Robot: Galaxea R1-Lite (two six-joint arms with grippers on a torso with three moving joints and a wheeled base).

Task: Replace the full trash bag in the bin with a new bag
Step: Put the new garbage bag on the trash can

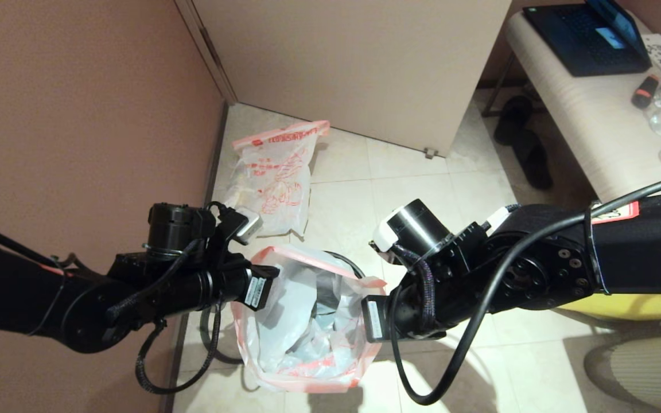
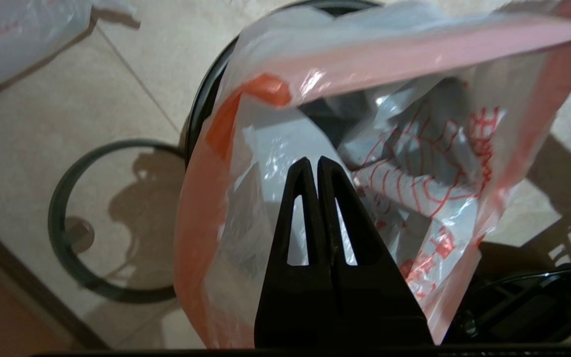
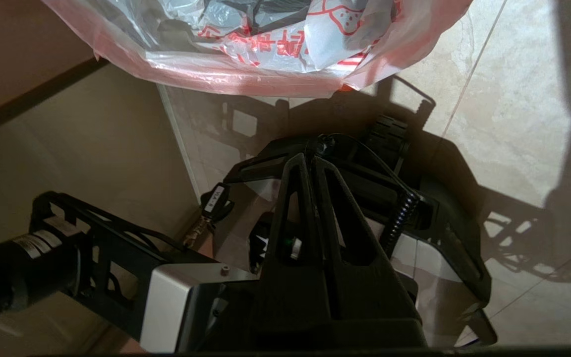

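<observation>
The new bag (image 1: 302,321), thin and clear with a pink mouth band, stands open over the black bin (image 1: 349,263), which shows only as a dark rim behind it. My left gripper (image 2: 314,161) is at the bag's left mouth edge, fingers shut with the film at their tips. My right gripper (image 3: 310,157) hangs by the bag's right edge, shut, with the bag (image 3: 246,74) clear of its tips. The full trash bag (image 1: 276,172), printed in red, lies on the floor behind the bin. The grey ring (image 2: 55,218) lies flat on the tiles beside the bin (image 2: 206,99).
A brown wall (image 1: 78,115) closes the left side and a beige door (image 1: 353,63) the back. At the right are a bench (image 1: 583,115) with a laptop and dark slippers (image 1: 528,149). My own base (image 3: 414,208) is below the right gripper.
</observation>
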